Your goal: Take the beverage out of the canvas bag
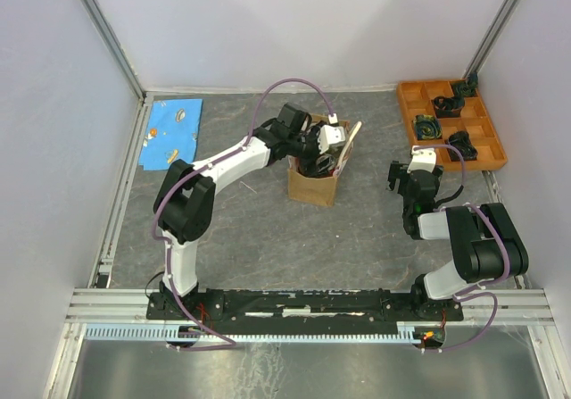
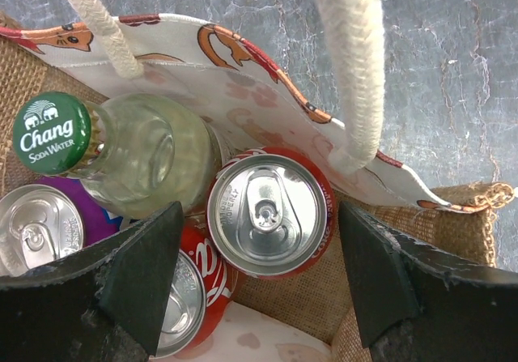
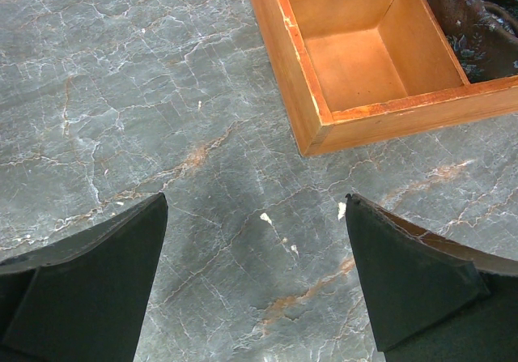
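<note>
A red can [image 2: 267, 214] stood upright inside the canvas bag [image 1: 314, 185], top showing, against the bag's printed lining. The left gripper [image 2: 259, 216] hung over the bag's mouth with its jaws apart, one finger at the can's 9 o'clock and one at its 3 o'clock. Whether either touched the can could not be told. A green-capped bottle [image 2: 121, 151] leaned at the can's 10 o'clock, and a second red can [image 2: 190, 297] sat at 7 o'clock. The bag stood mid-table [image 1: 250, 238]. At its 3 o'clock the right gripper [image 3: 255, 208] hung, jaws spread, over bare tabletop. An orange tray [image 1: 406, 104] lay at 2 o'clock and a blue cloth [image 1: 174, 131] at 10 o'clock.
</note>
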### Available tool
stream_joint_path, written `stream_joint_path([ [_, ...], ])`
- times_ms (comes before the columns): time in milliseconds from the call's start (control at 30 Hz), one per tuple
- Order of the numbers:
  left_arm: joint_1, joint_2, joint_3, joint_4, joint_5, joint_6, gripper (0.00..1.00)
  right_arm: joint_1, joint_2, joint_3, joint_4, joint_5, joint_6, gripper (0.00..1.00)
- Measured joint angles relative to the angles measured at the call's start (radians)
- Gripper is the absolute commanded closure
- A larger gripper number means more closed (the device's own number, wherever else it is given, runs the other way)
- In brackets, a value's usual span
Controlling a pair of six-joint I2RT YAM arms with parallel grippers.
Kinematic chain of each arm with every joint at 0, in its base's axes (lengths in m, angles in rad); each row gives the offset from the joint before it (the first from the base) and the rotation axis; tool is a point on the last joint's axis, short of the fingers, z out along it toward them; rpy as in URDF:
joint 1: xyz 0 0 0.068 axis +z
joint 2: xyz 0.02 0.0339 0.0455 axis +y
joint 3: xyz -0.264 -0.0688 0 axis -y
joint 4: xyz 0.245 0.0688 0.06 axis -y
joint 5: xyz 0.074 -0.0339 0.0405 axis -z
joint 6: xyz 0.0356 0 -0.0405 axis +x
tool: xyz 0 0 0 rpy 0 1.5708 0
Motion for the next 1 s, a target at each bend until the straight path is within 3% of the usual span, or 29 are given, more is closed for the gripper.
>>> stream_joint_path([
  [567, -0.015, -0.002, -0.057, 0.067, -0.003, 0.032, 0.22, 0.000, 0.000, 0.000, 0.000, 0.000, 0.000, 0.01],
  [1000, -0.019, -0.017, -0.094, 0.113, -0.034, 0.032, 0.38, 0.000, 0.000, 0.000, 0.000, 0.000, 0.000, 0.01],
])
